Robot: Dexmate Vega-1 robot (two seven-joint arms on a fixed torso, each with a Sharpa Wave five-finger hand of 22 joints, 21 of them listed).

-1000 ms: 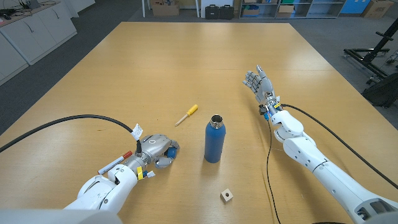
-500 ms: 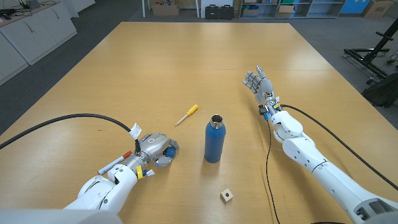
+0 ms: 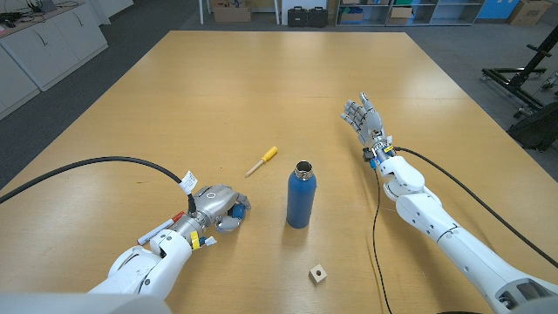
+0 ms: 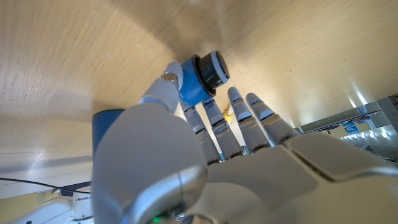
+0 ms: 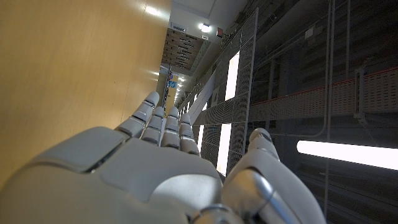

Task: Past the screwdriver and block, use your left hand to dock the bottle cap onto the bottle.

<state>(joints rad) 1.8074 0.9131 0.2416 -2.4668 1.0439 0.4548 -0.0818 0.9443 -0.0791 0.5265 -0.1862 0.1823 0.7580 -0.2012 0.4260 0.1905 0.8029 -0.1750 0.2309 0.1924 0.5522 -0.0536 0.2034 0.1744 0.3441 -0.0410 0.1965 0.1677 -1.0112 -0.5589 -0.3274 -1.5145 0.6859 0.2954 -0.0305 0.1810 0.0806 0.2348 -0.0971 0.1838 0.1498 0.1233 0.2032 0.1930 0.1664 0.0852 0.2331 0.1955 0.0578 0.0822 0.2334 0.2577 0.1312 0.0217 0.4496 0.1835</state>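
Note:
The blue bottle (image 3: 299,199) stands upright in the middle of the table with its mouth open. My left hand (image 3: 217,209) is low on the table to the bottle's left, fingers curled around the blue bottle cap (image 4: 199,78), which has a black threaded end; thumb and fingers pinch it. A yellow-handled screwdriver (image 3: 261,161) lies beyond that hand, left of the bottle. Near the front edge sits a small wooden block (image 3: 318,275). My right hand (image 3: 364,118) stands to the bottle's far right, fingers spread and holding nothing.
A black cable (image 3: 78,170) trails from my left arm across the table's left side. Another cable (image 3: 377,227) runs beside my right forearm. Cabinets and boxes stand past the table's far edge.
My left hand has drawn its fingers a little tighter around the cap and shifted slightly left. The right hand, bottle, screwdriver and block have not moved.

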